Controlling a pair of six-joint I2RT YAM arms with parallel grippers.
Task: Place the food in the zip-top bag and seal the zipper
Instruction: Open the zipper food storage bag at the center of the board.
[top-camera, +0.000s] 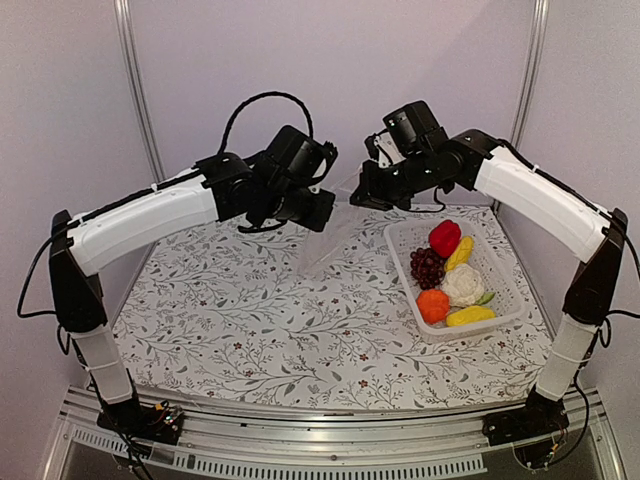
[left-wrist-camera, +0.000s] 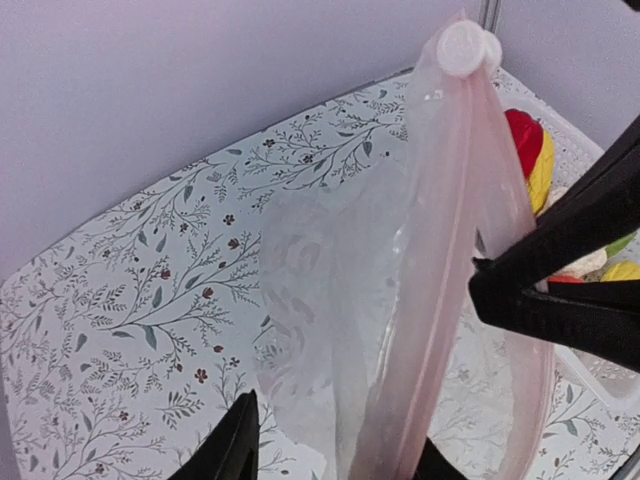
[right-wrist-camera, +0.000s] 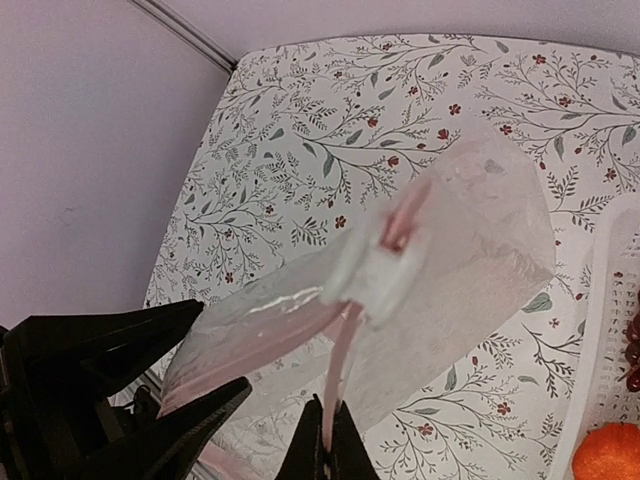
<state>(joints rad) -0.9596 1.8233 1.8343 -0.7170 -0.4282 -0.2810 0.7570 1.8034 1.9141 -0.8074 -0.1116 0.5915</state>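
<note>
None of the food (top-camera: 462, 285) is going in yet: every piece is lying in the white basket (top-camera: 497, 262), down below the right gripper (right-wrist-camera: 333, 440), which is pinching tight on the pink zipper (left-wrist-camera: 437, 250) of the zip-top bag (top-camera: 330, 235). The left gripper (left-wrist-camera: 335, 442) is standing with fingers apart, straddling the bag's edge without clamping it, so the bag is hanging in the air between the two tools. Opening the mouth, loading and sealing are all, I judge, remaining.
</note>
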